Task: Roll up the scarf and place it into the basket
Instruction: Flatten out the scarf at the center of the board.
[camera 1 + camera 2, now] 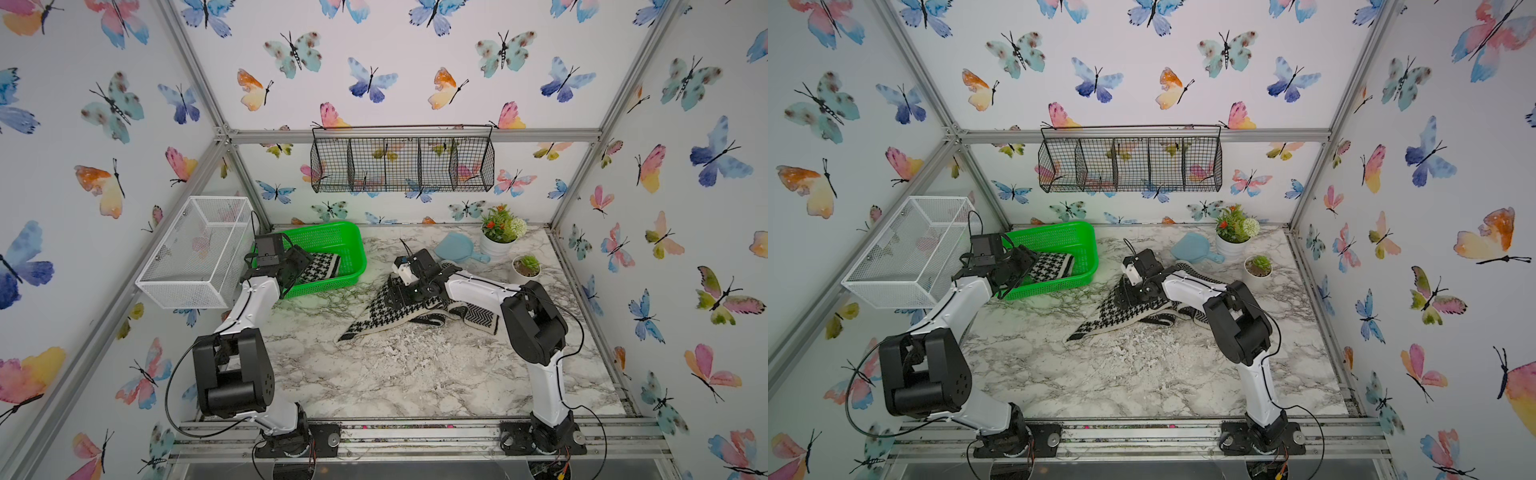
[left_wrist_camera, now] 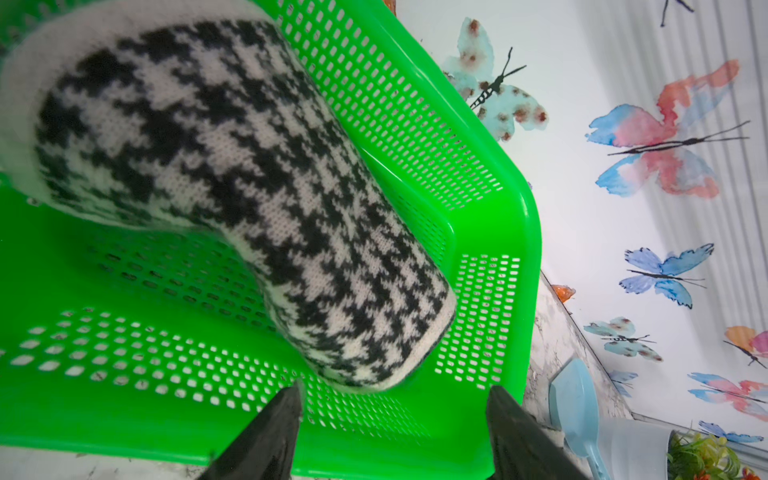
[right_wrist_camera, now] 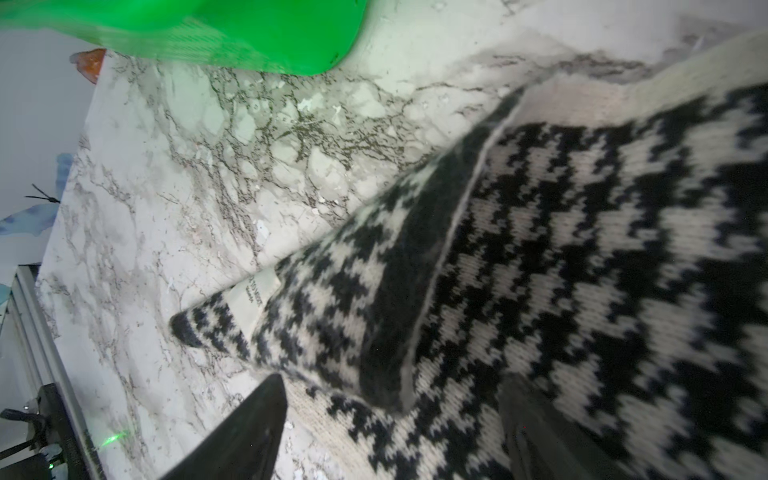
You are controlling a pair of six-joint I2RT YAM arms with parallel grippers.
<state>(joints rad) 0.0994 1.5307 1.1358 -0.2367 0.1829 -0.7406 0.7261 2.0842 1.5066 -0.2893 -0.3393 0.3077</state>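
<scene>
A marble-patterned table [image 1: 395,374] sits inside a booth with butterfly wallpaper, seen from above, with two robot arms reaching in from the near edge.

At the back left of the table sits the green basket [image 1: 328,239]. A rolled scarf [image 1: 322,266], black-and-white houndstooth, lies on the basket floor. In the left wrist view the roll is bent, and one end lies just beside a corner of the basket wall.

The left claw [image 2: 395,390] hangs over the near side of the basket. Its two black fingers stand apart with nothing between them, and the roll lies just past the fingertips.

Near the middle of the table a loose scarf [image 1: 374,316] in the same houndstooth lies crumpled and partly folded, with one corner pointing toward the near edge. It is well apart from the basket.

The right claw [image 3: 392,380] is low over this scarf. Its fingers are spread wide, with fabric beneath and between them, not pinched.

A white wire box [image 1: 195,253] is fixed to the left wall and a black wire rack [image 1: 403,164] to the back wall. A blue scoop [image 1: 457,249] and two potted plants [image 1: 500,232] stand at the back right.
</scene>
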